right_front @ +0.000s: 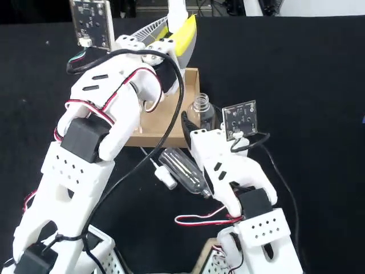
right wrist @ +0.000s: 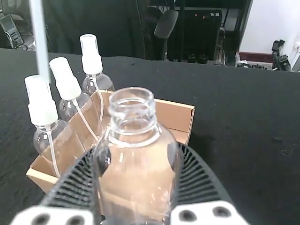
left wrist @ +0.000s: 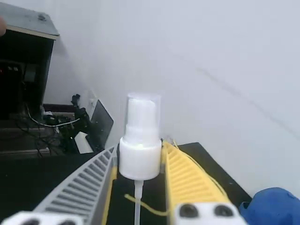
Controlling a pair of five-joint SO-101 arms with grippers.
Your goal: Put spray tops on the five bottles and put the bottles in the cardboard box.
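Left gripper (left wrist: 139, 155), ribbed jaws clamped on a white plastic spray top (left wrist: 140, 136). Right gripper (right wrist: 136, 157) is clamped on a clear, round, open-necked bottle (right wrist: 133, 140). Brown cardboard box (right_front: 165, 117) sits upper centre in the high view.

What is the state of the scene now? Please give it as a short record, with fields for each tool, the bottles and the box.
left tool: shut on spray top, held up, tube hanging down
right tool: shut on open bottle, upright, no top on it
cardboard box: holds three capped bottles, upright
lying bottle: open, on its side on the table, beside the box
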